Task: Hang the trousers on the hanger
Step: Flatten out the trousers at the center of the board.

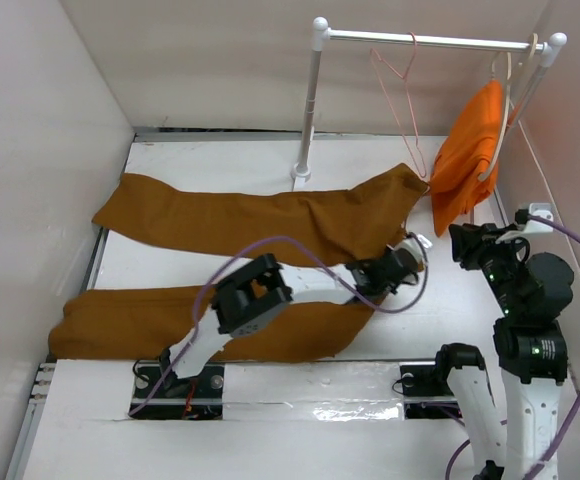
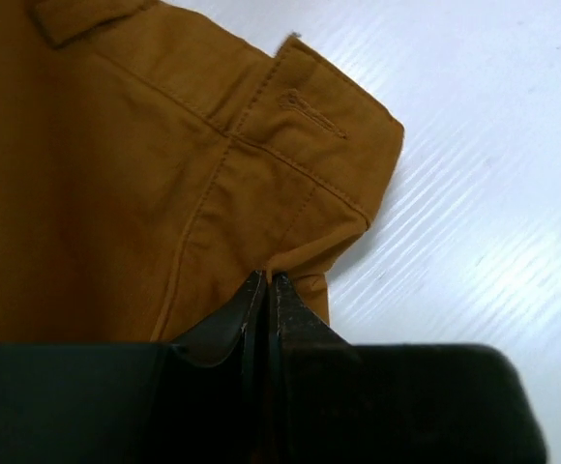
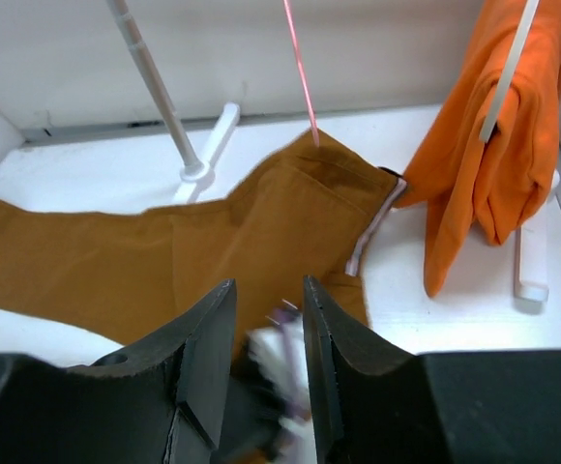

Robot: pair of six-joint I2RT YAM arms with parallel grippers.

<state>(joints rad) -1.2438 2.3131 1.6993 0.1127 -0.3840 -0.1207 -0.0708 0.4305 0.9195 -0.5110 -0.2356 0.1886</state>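
Observation:
The ochre-brown trousers (image 1: 270,215) lie spread across the white table, their legs running left and the waist toward the right. My left gripper (image 1: 410,262) sits at the waist corner. In the left wrist view its jaws (image 2: 266,280) are shut, with a small fold of the trousers (image 2: 116,193) pinched at their tips. My right gripper (image 1: 465,240) hovers just right of the waist. It stands open (image 3: 269,290) with nothing between its fingers, above the trousers (image 3: 213,232). The pink wire hanger (image 1: 400,100) hangs from the rail, its thin wire (image 3: 300,68) ending above the waistband.
A white rack (image 1: 310,110) stands at the back right, and its foot (image 3: 208,145) rests by the trousers. A bright orange garment (image 1: 470,150) hangs on a cream hanger (image 1: 505,110) at the rail's right end. Walls close in on the left, back and right.

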